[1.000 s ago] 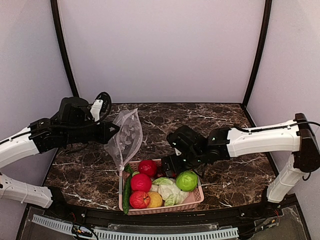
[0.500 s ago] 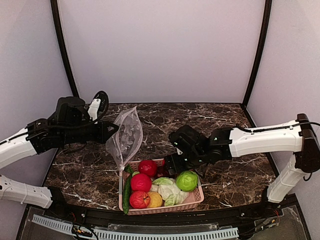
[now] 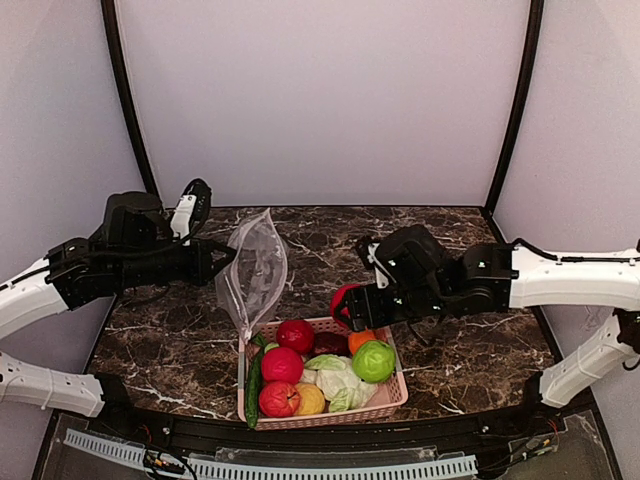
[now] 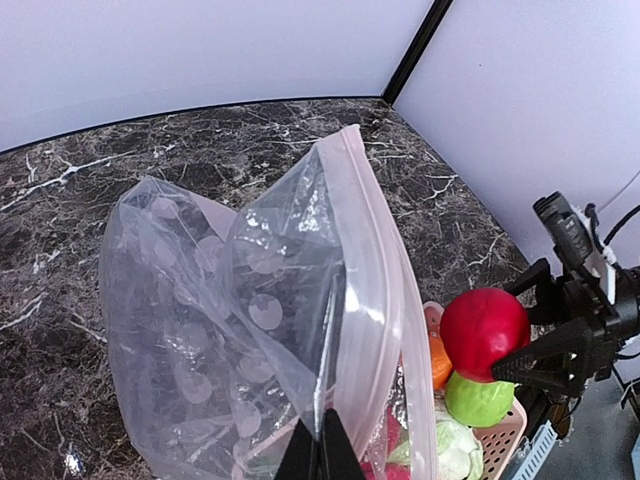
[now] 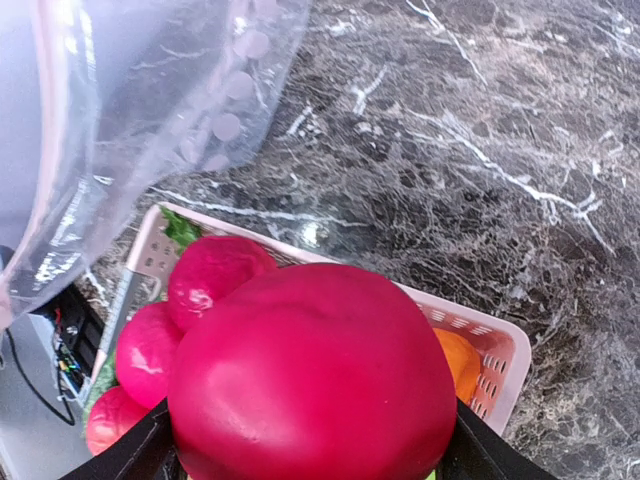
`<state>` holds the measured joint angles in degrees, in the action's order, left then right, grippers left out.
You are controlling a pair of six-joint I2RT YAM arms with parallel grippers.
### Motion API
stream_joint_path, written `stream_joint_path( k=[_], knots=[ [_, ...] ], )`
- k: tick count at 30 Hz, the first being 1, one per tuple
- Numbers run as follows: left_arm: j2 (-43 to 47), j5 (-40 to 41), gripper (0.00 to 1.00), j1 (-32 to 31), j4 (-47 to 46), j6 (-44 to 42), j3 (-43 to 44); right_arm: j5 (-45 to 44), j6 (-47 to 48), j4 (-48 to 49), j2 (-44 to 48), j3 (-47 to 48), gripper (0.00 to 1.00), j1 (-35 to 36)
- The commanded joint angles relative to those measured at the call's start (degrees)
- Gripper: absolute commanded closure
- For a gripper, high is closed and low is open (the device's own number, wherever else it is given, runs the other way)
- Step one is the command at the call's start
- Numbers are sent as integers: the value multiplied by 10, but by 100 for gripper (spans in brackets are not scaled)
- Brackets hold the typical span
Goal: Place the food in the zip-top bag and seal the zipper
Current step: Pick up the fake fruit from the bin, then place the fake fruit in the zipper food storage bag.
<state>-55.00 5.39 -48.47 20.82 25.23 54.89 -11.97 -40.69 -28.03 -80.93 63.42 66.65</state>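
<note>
Zip-top bag (image 4: 230, 300) hangs, edge pinched by left end effector (image 4: 320, 452); right end effector (image 3: 349, 305) clamps red ball (image 5: 315, 385) over basket (image 3: 392, 397) far rim, clear of bag.

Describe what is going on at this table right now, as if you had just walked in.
The left end effector is shut on the edge of the zip-top bag, holding it up beside the pink basket. The right end effector grips a red ball in the air above the basket. The other food lies in the basket; the bag looks empty.
</note>
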Motion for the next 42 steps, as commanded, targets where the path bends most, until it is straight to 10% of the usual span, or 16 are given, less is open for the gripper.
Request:
stream_joint_path(
  k=[1, 13, 42],
  knots=[
    [10, -26, 99, 3, -17, 9, -11, 25, 25, 64, 63, -13, 33, 7],
    [-7, -97, 99, 2, -51, 2, -16, 86, 107, 184, 81, 35, 35, 48],
    [-20, -123, 99, 2, -60, 8, -19, -32, 100, 33, -159, 254, 35, 55]
  ],
)
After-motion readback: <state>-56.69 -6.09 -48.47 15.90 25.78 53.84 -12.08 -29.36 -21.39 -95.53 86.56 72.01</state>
